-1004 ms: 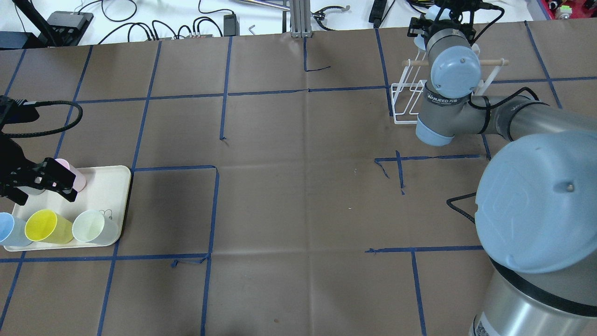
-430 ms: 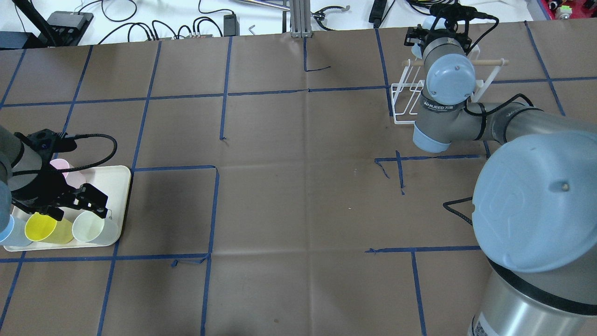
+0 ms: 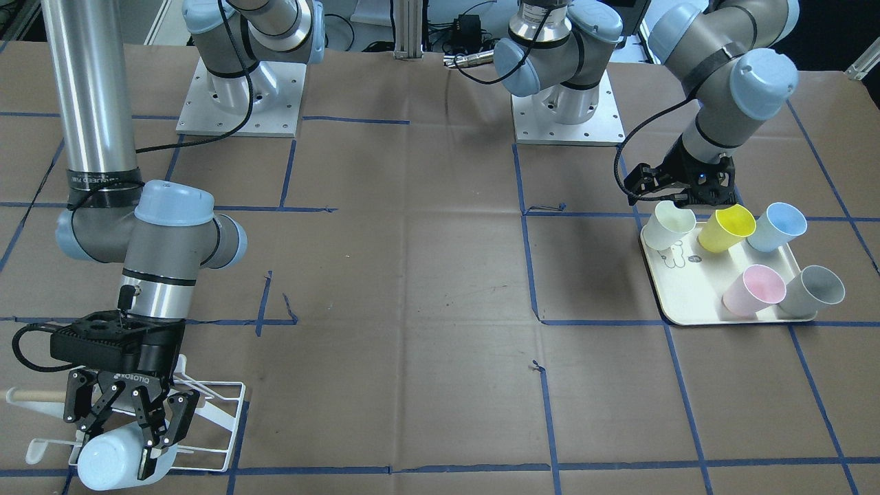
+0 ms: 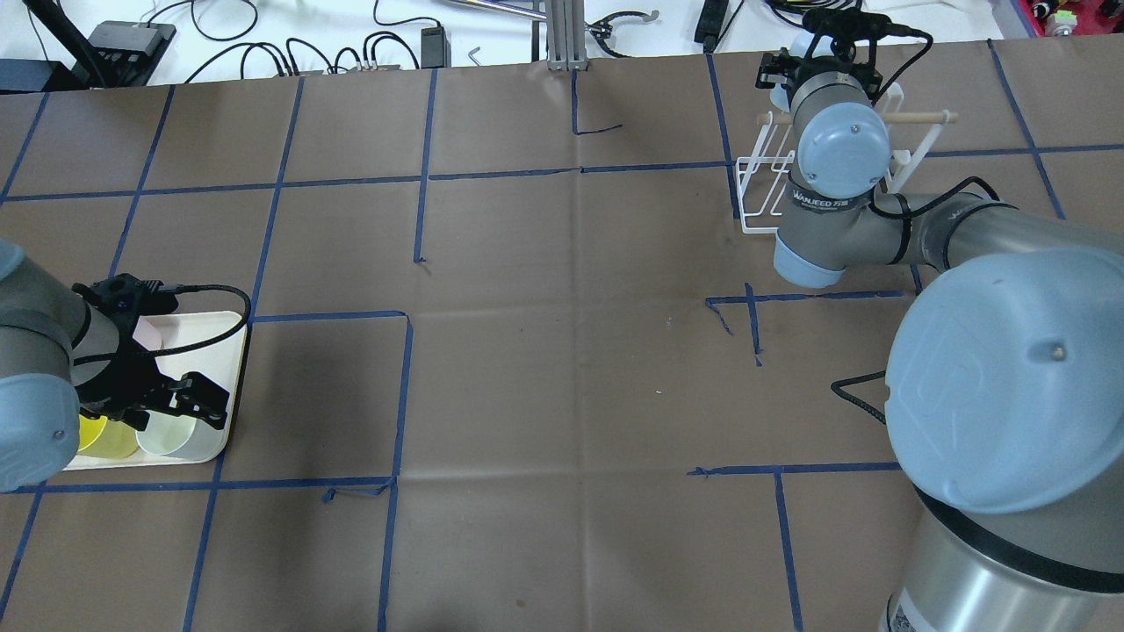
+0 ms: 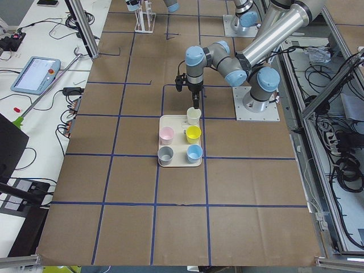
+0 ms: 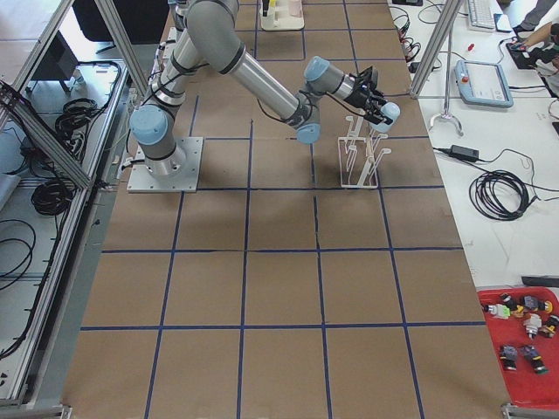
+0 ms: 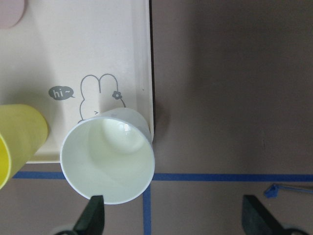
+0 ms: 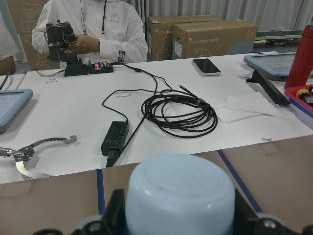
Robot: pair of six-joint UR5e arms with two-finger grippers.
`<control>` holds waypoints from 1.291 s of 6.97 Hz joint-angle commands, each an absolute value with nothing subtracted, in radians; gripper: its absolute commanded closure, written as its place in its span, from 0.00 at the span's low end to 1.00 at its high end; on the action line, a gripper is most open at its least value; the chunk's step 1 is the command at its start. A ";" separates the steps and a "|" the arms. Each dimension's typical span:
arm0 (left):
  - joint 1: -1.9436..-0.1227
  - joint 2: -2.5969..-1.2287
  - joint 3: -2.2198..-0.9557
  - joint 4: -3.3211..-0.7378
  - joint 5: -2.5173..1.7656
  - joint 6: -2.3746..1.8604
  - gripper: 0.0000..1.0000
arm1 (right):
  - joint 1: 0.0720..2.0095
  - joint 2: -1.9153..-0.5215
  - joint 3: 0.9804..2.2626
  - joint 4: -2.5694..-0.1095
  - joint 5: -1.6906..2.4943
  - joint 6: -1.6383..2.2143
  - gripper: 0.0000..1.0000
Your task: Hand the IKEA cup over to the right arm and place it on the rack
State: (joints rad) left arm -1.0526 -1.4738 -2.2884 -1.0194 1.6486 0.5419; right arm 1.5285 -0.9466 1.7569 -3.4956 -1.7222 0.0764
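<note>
My right gripper (image 3: pixel 127 440) is shut on a light blue cup (image 3: pixel 110 462) and holds it on its side at the far end of the white wire rack (image 3: pixel 218 405). The cup's base shows at the bottom middle of the right wrist view (image 8: pixel 180 196). The rack with its wooden dowel also shows in the overhead view (image 4: pixel 757 189). My left gripper (image 3: pixel 677 201) is open and empty, just above a pale white cup (image 7: pixel 107 161) at the corner of the cream tray (image 7: pixel 73 49). Its fingers (image 7: pixel 95 218) stand on either side of that cup's near edge.
The tray (image 3: pixel 687 302) also holds a yellow cup (image 3: pixel 725 227), a blue cup (image 3: pixel 777 227), a pink cup (image 3: pixel 753 289) and a grey cup (image 3: pixel 815 289). Blue tape lines cross the brown table. Cables and tools lie beyond the far edge.
My left arm has moved from the pink cup's side of the tray to over the pale white cup, still open. My right arm has shifted slightly left with the blue cup.
</note>
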 commanded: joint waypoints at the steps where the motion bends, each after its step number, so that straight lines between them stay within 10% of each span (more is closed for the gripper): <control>1: -1.052 -1.544 -2.315 -0.916 1.646 0.577 0.01 | 1.529 -0.946 1.755 -3.494 -1.721 0.074 0.00; 4: -1.023 -1.545 -2.312 -0.919 1.646 0.597 0.01 | 1.529 -0.954 1.747 -3.494 -1.718 0.077 0.00; 7: -1.009 -1.539 -2.299 -0.923 1.646 0.604 0.85 | 1.545 -1.075 1.758 -3.462 -1.706 0.087 0.00; 9: -1.012 -1.531 -2.260 -0.931 1.576 0.607 1.00 | 1.561 -1.173 1.837 -3.458 -1.622 0.106 0.00</control>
